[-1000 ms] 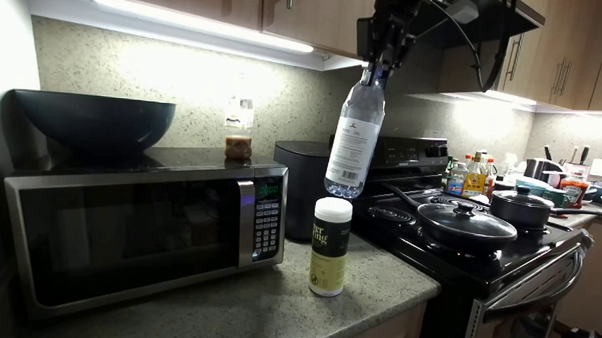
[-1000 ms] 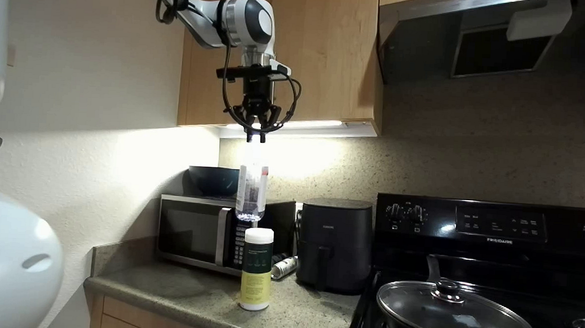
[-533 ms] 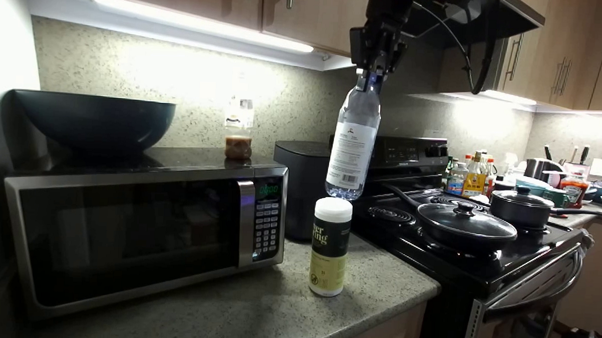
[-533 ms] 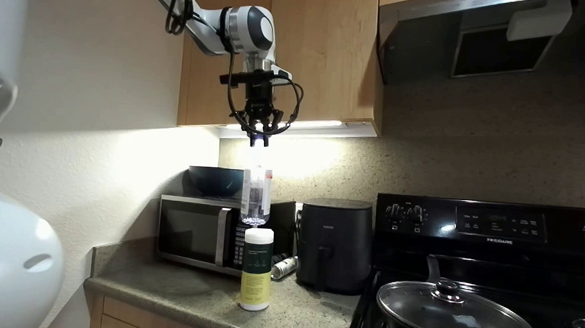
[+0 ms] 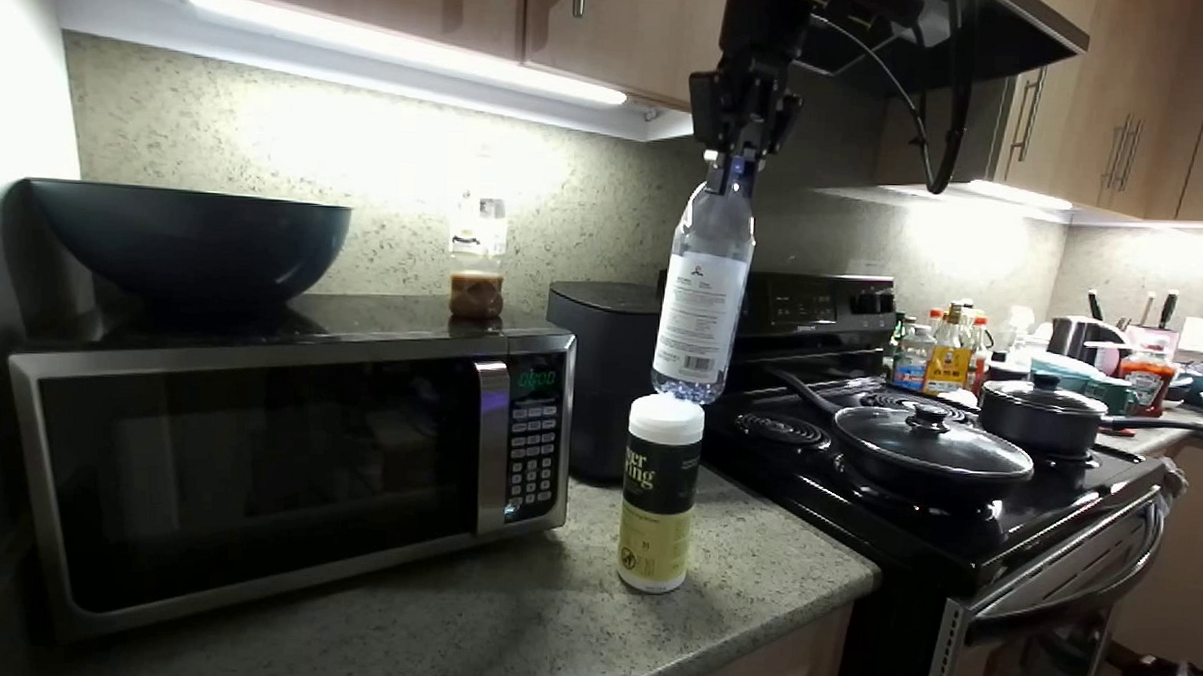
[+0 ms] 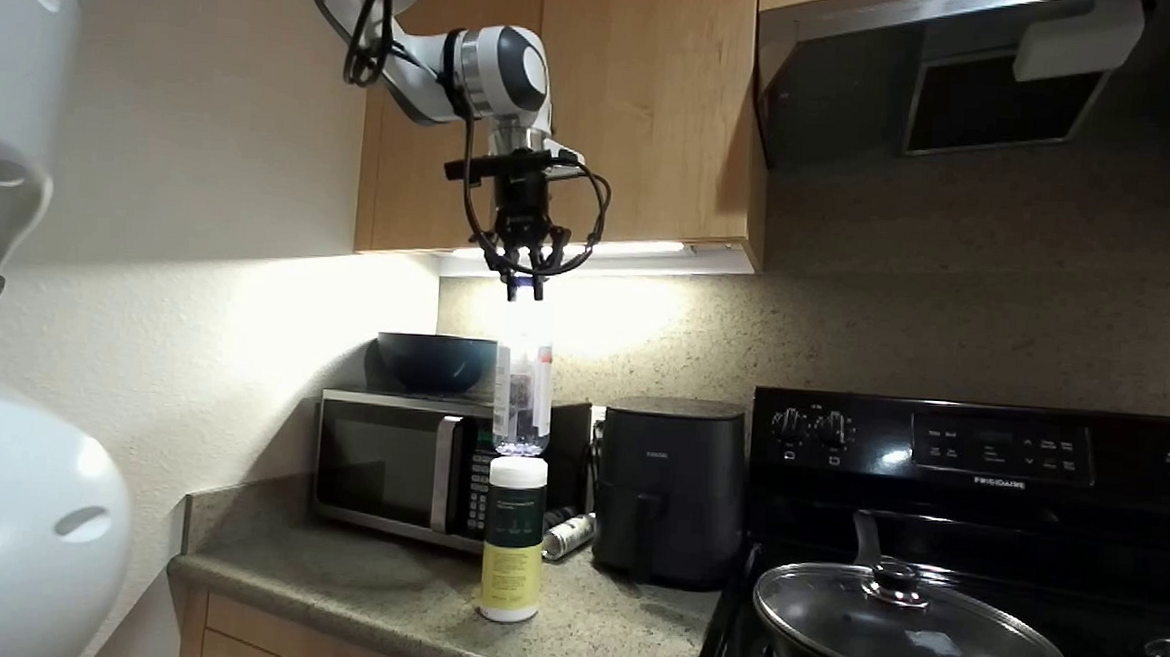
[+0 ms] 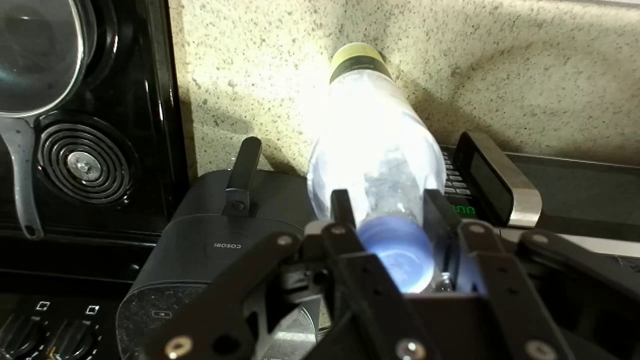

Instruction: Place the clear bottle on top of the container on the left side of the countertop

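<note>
The clear bottle hangs from my gripper, which is shut around its blue-capped neck. In the wrist view the fingers flank the blue cap. The bottle leans slightly in that exterior view and looks upright in an exterior view. The container, with white lid, dark band and yellow-green lower body, stands upright on the grey countertop. The bottle's base is right at the lid's height, a little off to the lid's right in an exterior view; I cannot tell whether they touch. In the wrist view the bottle hides most of the container.
A microwave bears a dark bowl and a small amber-filled bottle. A black air fryer stands behind the container. The stove with a lidded pan is beside the counter. Upper cabinets are close to the arm.
My gripper has lowered with the bottle, and the bottle has become more upright. It has shifted left in an exterior view and right in an exterior view, over the container's lid. The container has not moved.
</note>
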Controlling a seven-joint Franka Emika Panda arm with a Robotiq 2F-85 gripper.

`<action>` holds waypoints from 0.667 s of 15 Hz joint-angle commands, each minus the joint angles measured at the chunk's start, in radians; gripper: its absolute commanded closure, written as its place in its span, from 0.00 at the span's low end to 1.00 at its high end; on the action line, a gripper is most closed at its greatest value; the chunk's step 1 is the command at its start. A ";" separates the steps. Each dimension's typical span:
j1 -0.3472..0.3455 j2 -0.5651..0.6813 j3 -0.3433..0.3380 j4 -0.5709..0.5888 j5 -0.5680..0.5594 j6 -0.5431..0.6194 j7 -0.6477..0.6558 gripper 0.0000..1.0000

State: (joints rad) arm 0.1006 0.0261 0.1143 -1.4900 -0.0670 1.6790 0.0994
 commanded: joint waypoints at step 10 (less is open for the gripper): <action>0.023 0.077 0.000 0.084 -0.039 -0.014 -0.001 0.87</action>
State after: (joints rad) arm 0.1150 0.0840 0.1148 -1.4351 -0.0872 1.6790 0.0994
